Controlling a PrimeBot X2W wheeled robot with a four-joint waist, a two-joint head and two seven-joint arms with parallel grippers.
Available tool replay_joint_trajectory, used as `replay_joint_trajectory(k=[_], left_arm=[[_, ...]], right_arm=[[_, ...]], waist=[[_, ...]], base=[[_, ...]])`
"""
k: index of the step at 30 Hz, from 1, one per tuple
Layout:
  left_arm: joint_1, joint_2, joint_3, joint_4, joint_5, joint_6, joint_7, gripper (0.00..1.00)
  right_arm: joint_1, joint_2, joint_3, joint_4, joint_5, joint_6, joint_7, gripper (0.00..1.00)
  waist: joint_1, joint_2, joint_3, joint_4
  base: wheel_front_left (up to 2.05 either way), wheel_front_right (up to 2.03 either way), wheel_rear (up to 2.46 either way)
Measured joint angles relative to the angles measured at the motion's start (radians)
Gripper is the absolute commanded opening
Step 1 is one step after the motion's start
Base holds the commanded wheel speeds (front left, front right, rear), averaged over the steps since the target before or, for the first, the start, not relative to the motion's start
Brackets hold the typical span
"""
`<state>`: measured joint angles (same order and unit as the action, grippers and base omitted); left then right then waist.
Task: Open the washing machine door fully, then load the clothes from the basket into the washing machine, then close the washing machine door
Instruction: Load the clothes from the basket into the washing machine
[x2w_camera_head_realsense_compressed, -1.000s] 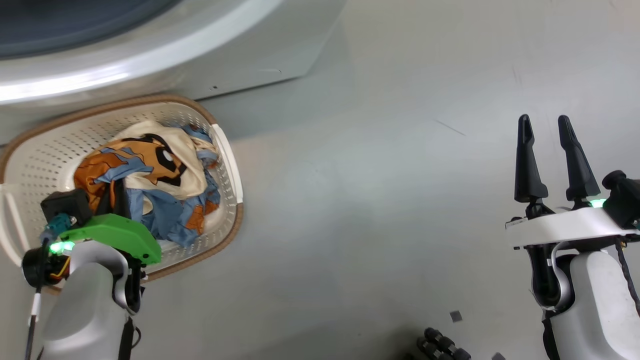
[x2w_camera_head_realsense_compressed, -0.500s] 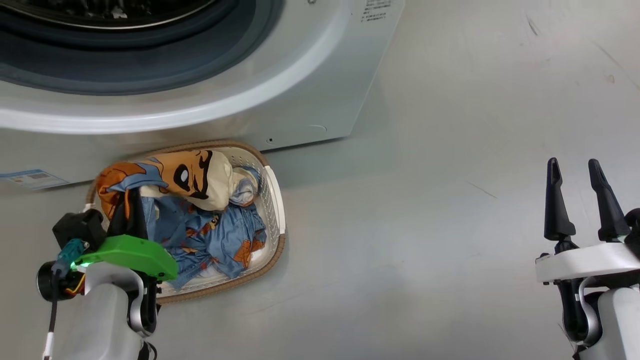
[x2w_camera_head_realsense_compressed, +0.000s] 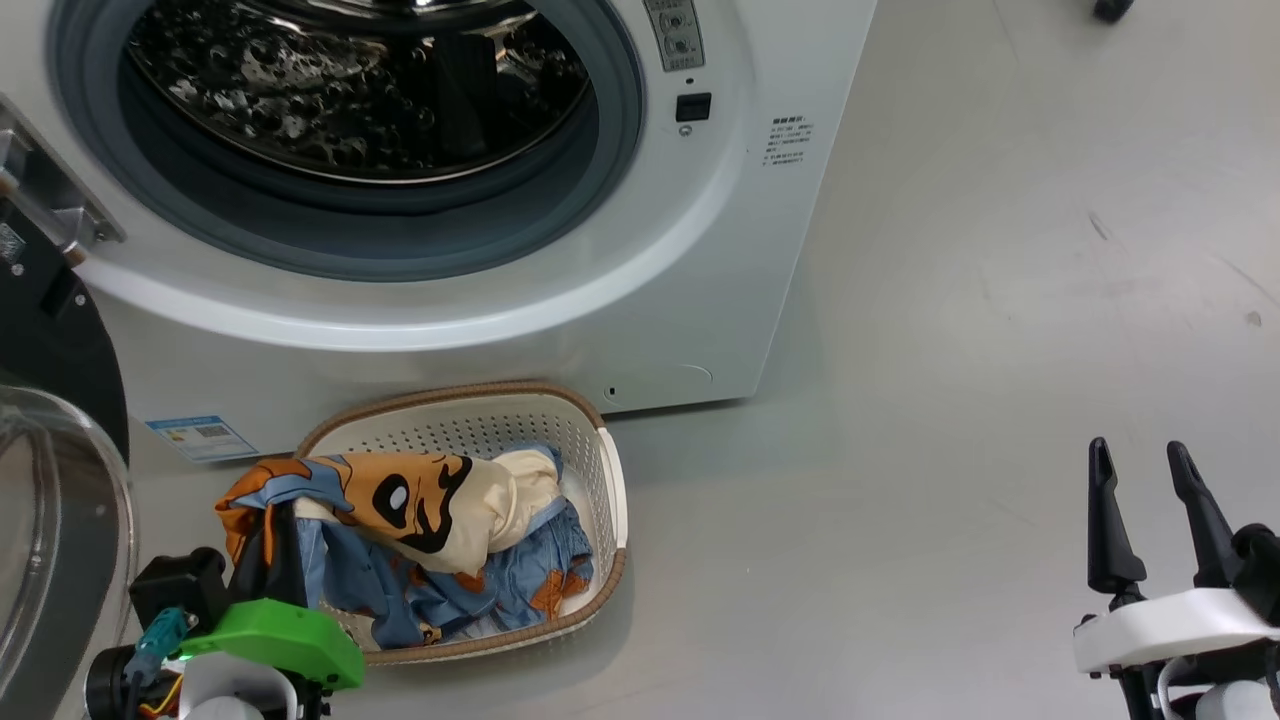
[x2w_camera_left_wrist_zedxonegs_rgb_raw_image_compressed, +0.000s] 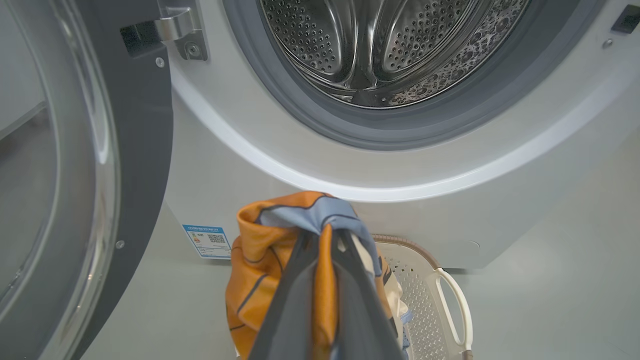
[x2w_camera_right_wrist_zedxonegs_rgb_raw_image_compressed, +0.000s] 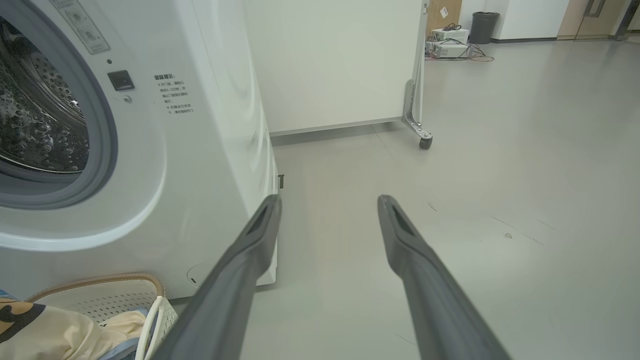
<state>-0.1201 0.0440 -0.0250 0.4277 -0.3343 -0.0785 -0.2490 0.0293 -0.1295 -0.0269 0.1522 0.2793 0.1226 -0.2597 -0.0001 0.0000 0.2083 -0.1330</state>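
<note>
Grey floor: one washing machine, upper centre, door open at left; one basket below. Left gripper jaws pinch clothes; right gripper jaws spread, empty.

— What's the floor like?
— Smooth, pale grey-green, a little shiny. A few thin dark scuff marks cross it.
— And what's standing at the back?
— A big white panel on a metal leg with a small wheel. It has a grey strip along its bottom edge.
— Anything past it?
— Far off, white boxes sit on the floor with loose cables beside them, next to a dark bin. There's a brown door behind them and a white wall to the bin's right.
— The light?
— Even and soft, with faint shadows.
</note>
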Motion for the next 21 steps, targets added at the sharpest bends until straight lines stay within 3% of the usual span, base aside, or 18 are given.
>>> replay_joint_trajectory(k=[12,21], left_arm=[[0.17,-0.001,-0.009,-0.109,0.0,0.01,0.0,0.0],[0.252,-0.001,-0.015,-0.199,0.0,0.023,0.0,0.0]], right_arm=[[0.122,-0.01,0.026,0.008,-0.002,0.0,0.0,1.0],[0.154,-0.034,0.031,-0.016,-0.02,0.0,0.0,1.0]], waist=[[0.0,0.0,-0.171,0.041],[0.0,0.0,-0.234,0.058]], base=[[0.0,0.0,0.0],[0.0,0.0,0.0]])
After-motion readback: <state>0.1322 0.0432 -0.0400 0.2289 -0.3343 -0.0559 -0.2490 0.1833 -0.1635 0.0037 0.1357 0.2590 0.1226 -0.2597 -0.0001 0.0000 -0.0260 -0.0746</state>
